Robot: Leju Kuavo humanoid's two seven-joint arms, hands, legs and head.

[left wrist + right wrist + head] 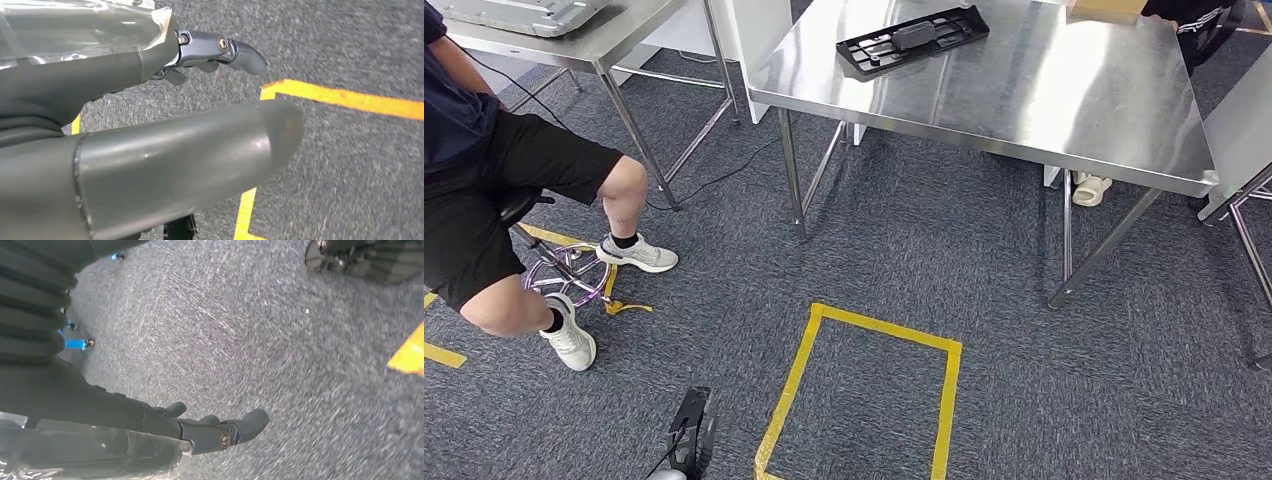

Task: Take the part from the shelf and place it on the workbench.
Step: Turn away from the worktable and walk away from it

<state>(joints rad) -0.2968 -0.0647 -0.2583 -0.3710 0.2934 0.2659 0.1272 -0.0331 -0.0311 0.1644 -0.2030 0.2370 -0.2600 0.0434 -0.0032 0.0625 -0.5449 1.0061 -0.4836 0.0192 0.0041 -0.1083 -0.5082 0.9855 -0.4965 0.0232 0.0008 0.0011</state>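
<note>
A black flat slotted part [912, 40] lies on the steel workbench [1064, 110], near its far left corner, with a grey block on top of it. My left hand [690, 436] hangs low over the carpet at the bottom of the head view, far from the bench. In the left wrist view, my left hand [200, 55] has its fingers stretched out and holds nothing. My right hand [210, 430] also hangs over the grey carpet, fingers apart and empty.
A person [514, 200] sits on a stool at the left, feet on the carpet. Yellow tape [864, 390] marks a square on the floor before the bench. A second steel table [574, 40] stands at the back left. A metal frame [1249, 230] stands at the right edge.
</note>
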